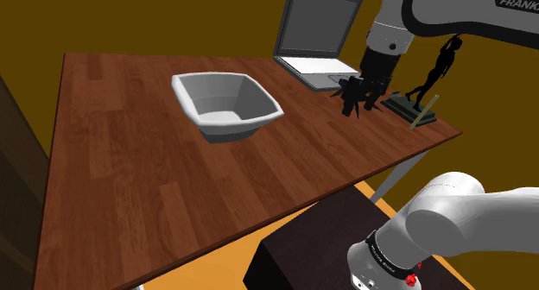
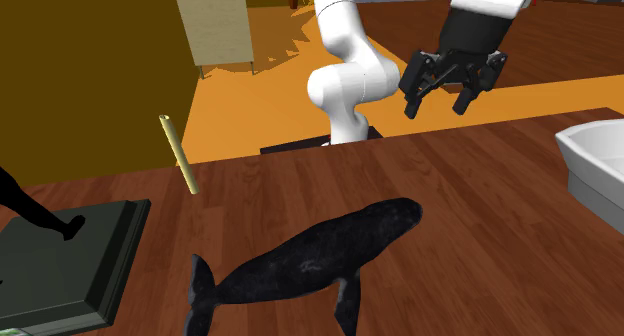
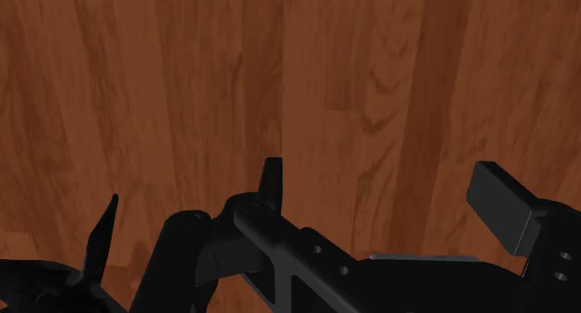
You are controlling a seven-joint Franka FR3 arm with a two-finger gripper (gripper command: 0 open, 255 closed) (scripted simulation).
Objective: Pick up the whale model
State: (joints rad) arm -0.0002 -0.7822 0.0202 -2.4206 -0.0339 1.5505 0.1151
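The whale model (image 2: 310,256) is black and lies on the wooden table (image 2: 480,184), its tail towards the statue base. In the shoulder view the whale (image 1: 352,98) sits between the laptop and the statue. My gripper (image 2: 441,99) hangs open above the table a little short of the whale, touching nothing. From the shoulder, the gripper (image 1: 370,88) is just over the whale's near side. In the wrist view a pointed black whale fin (image 3: 101,244) shows beside my open fingers (image 3: 503,204), with bare wood between them.
A white bowl (image 1: 226,105) stands mid-table. An open laptop (image 1: 315,40) is at the back. A black figure statue (image 1: 439,68) on a dark base (image 2: 70,259) stands close to the whale, with a thin yellow stick (image 2: 179,155) beside it.
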